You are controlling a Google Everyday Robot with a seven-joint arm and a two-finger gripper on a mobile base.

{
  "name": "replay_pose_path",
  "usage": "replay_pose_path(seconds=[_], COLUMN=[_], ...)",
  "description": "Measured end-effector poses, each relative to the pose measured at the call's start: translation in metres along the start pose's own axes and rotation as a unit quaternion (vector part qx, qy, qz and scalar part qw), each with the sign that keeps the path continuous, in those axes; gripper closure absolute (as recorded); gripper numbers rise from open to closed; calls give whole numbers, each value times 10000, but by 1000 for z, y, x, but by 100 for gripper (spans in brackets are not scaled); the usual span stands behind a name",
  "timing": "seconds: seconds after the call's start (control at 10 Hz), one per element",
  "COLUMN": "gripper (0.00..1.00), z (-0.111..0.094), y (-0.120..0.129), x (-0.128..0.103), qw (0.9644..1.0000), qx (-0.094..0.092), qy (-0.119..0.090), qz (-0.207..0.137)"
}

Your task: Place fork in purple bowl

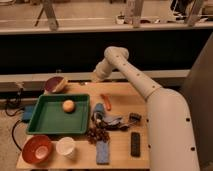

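Pincer point(94, 78) hangs above the bench's point(120, 90) far edge, right of the purple bowl point(55, 84); it is nearly closed, most likely gripping something thin. Bowl sits at the far left corner, behind the green tray point(50, 120). Fork not made out. Orange piece point(106, 100) lies mid-bench.
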Motion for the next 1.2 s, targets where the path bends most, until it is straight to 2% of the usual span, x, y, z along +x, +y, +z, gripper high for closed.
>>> replay_pose_path(seconds=[0.2, 0.3, 0.5, 0.8, 1.0, 1.1, 1.2], gripper=[96, 96, 96, 96, 96, 96, 96], z=[14, 25, 37, 51, 62, 61, 60], y=[-18, -29, -44, -61, -73, -75, -75], x=[-26, -39, -53, -81, -104, -105, -104], qw=[9997, 9991, 9980, 9953, 9907, 9892, 9892], qx=[40, 76, 147, 312, 396, 436, 449], qy=[-167, -314, -497, -562, -540, -523, -517], qz=[-188, -262, -366, -721, -1188, -1297, -1297])
